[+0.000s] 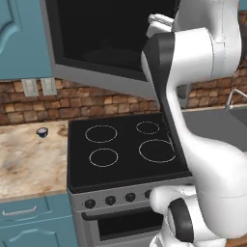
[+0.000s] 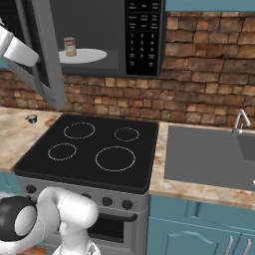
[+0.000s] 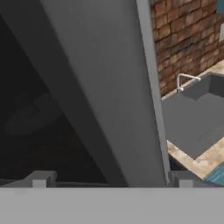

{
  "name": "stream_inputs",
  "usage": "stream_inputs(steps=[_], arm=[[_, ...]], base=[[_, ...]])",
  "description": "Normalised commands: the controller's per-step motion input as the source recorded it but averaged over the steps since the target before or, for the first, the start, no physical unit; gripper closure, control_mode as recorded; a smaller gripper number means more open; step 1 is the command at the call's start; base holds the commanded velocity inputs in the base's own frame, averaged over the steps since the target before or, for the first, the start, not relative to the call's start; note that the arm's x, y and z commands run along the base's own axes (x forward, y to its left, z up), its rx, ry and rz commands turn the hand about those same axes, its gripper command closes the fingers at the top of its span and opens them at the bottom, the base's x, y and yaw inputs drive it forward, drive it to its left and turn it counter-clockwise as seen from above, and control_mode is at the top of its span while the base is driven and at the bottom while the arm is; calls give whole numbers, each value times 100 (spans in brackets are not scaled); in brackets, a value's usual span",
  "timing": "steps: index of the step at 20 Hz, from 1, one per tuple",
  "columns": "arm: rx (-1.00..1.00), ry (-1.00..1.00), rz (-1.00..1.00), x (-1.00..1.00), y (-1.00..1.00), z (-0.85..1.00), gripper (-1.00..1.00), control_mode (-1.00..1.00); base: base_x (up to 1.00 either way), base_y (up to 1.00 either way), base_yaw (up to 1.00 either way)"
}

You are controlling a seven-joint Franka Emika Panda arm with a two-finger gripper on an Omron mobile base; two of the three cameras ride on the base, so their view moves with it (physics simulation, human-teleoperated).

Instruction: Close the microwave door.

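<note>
The microwave door (image 1: 96, 34) stands swung wide open above the stove, its dark glass window facing the left base view. In the right base view the microwave door (image 2: 47, 55) shows almost edge-on, left of the microwave (image 2: 144, 40) with its black keypad. Inside the cavity a small can (image 2: 70, 46) stands on the white turntable plate (image 2: 84, 56). My gripper (image 3: 112, 181) is open, its fingertips (image 3: 41, 179) spread wide right in front of the door's grey frame (image 3: 100, 87), with the dark glass to the left. I cannot tell whether they touch it.
A black stove (image 1: 120, 144) with four burner rings lies below the microwave. A grey sink (image 2: 209, 154) with a faucet (image 2: 240, 122) is to its right. A small dark cup (image 1: 42, 132) rests on the marble counter at left. My own arm hides the door's right part.
</note>
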Motion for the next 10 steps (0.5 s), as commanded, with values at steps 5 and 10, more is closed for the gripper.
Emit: stream_inputs(steps=[5, 10], arm=[[8, -73, 0, 100, 0, -43, -100, -100], [5, -43, 0, 100, 0, -10, -100, -100]], base=[[0, 0, 0], [0, 0, 0]])
